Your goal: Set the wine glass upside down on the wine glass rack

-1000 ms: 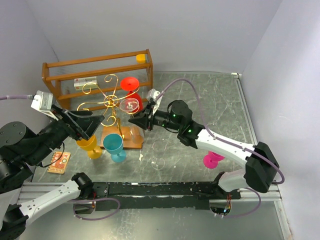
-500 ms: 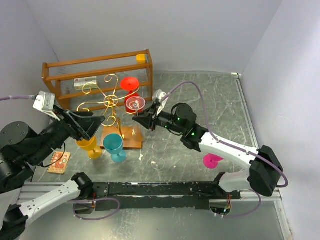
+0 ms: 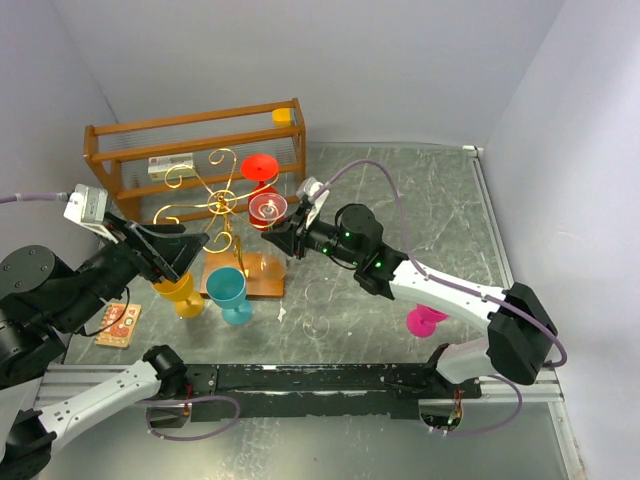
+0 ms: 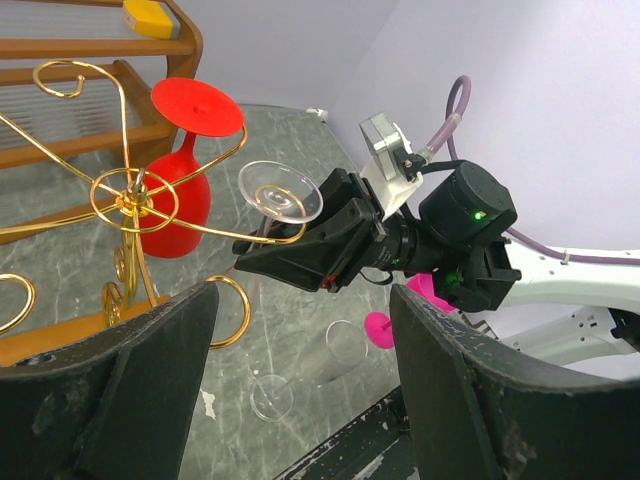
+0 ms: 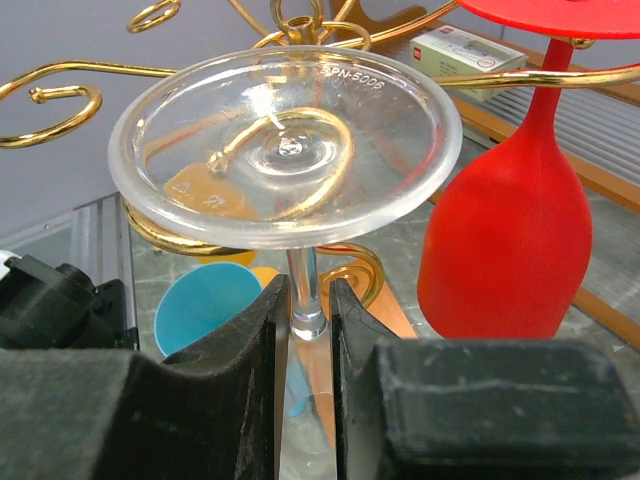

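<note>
The grey marbled bench [image 3: 440, 200] is viewed from above its near edge. The thin gold wire rack [image 3: 221, 206] and hanging red plastic goblet [image 3: 260, 166] are shared by all views, faced by the wrist cameras from the left edge and, closely, from the right.

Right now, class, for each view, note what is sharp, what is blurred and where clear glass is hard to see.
Right wrist: the wine glass foot is sharp, gold rack wire showing through it; the jaws are soft. Left wrist: its own dark jaws blur. Top external: even light; a clear glass on the table nearly vanishes.
</note>
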Available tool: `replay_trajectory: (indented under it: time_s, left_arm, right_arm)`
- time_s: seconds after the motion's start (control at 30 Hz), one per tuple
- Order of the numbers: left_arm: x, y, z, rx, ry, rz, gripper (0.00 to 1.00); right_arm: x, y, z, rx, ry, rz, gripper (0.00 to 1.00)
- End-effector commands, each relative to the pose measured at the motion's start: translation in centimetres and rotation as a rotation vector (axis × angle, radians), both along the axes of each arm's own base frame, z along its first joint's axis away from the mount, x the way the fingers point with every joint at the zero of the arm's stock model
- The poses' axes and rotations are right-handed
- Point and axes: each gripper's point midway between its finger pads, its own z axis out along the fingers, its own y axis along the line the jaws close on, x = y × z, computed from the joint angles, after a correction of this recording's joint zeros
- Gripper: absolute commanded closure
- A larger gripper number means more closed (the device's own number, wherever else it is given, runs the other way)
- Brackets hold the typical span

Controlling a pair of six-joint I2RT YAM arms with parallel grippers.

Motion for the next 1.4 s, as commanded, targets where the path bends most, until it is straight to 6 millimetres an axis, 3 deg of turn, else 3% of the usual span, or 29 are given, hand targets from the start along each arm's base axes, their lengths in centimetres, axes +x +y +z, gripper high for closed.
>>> replay_trajectory:
  time_s: [0.0, 0.2, 0.33, 0.43, 0.6, 0.7, 0.73, 0.77, 0.97, 1.13, 1.37]
  left_arm:
    - [-0.3, -0.1, -0.5, 0.010, 0.007, -0.013, 0.20]
    - [-0.4, 0.0, -0.7, 0.016, 0.009, -0.019, 0.20]
    - [-0.6, 0.0, -0.8, 0.013, 0.010, -0.024, 0.20]
    - [-0.8, 0.0, -0.8, 0.012, 0.009, -0.034, 0.20]
    - [-1.0, -0.1, -1.1, 0.016, 0.007, -0.046, 0.20]
    - [-1.4, -0.3, -1.2, 0.018, 0.002, -0.068, 0.19]
    - [-1.5, -0.4, -1.3, 0.021, -0.001, -0.078, 0.19]
    - [-1.6, -0.5, -1.4, 0.023, -0.001, -0.088, 0.19]
    - [-2.7, -2.0, -2.7, 0.045, -0.013, -0.199, 0.19]
    - [-3.9, -3.6, -3.2, 0.044, -0.022, -0.314, 0.21]
    - [-4.3, -4.7, -3.4, 0.011, -0.025, -0.371, 0.23]
  right_arm:
    - [0.1, 0.6, 1.5, 0.023, -0.028, 0.011, 0.91]
    - [-0.1, 0.1, 1.7, 0.043, 0.002, -0.002, 0.61]
    - [-0.4, -1.5, 2.5, 0.064, 0.042, -0.055, 0.36]
    - [-0.3, -3.1, 2.7, 0.037, 0.082, -0.123, 0.28]
    - [-0.6, -6.5, 2.4, -0.025, 0.168, -0.246, 0.25]
    - [-0.7, -9.5, 2.7, -0.021, 0.283, -0.382, 0.26]
    - [-1.0, -10.8, 1.7, -0.072, 0.336, -0.432, 0.26]
    - [-1.1, -11.9, 2.4, -0.080, 0.365, -0.482, 0.26]
    - [-4.1, -16.2, 0.6, -0.233, 0.590, -0.599, 0.29]
    - [-6.9, -17.8, -2.2, -0.357, 0.711, -0.589, 0.34]
    - [-8.8, -17.3, -4.0, -0.422, 0.765, -0.507, 0.39]
